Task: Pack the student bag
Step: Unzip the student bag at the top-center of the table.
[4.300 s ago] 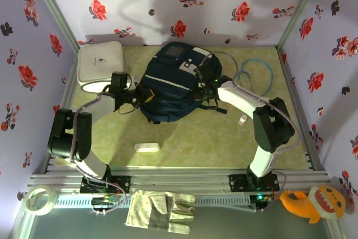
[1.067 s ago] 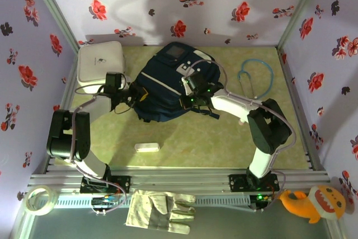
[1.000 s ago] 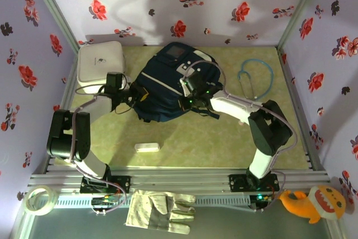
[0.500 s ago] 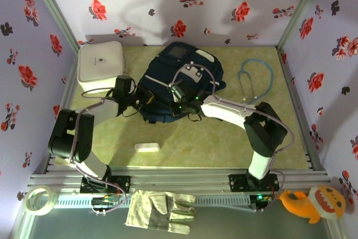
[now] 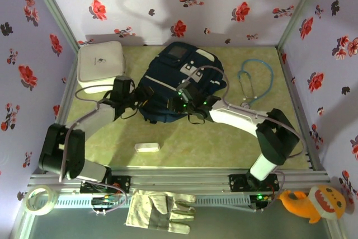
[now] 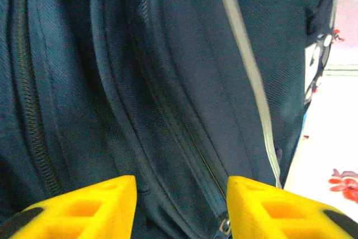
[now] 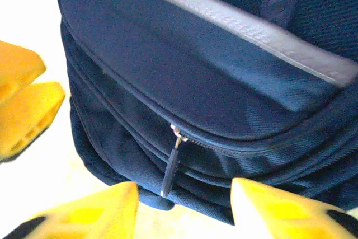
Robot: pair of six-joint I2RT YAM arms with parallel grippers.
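Since a second ago the right arm has drawn in toward the near end of the student bag (image 5: pixel 173 76), the left arm (image 5: pixel 95 117) dropping its elbow lower.

From above, the navy bag lies at the far middle of the desk (image 5: pixel 224 144), between a white box (image 5: pixel 100 65) and a teal stethoscope (image 5: pixel 254 79). The right arm (image 5: pixel 240 118) reaches its near edge from the other side.

On the left wrist, the left fingers (image 6: pixel 84 205) stand apart and empty, with bag fabric and zips close behind them.

On the right wrist, the right fingers (image 7: pixel 291 211) are also parted, holding nothing. A zip pull (image 7: pixel 170 172) hangs just above the gap.
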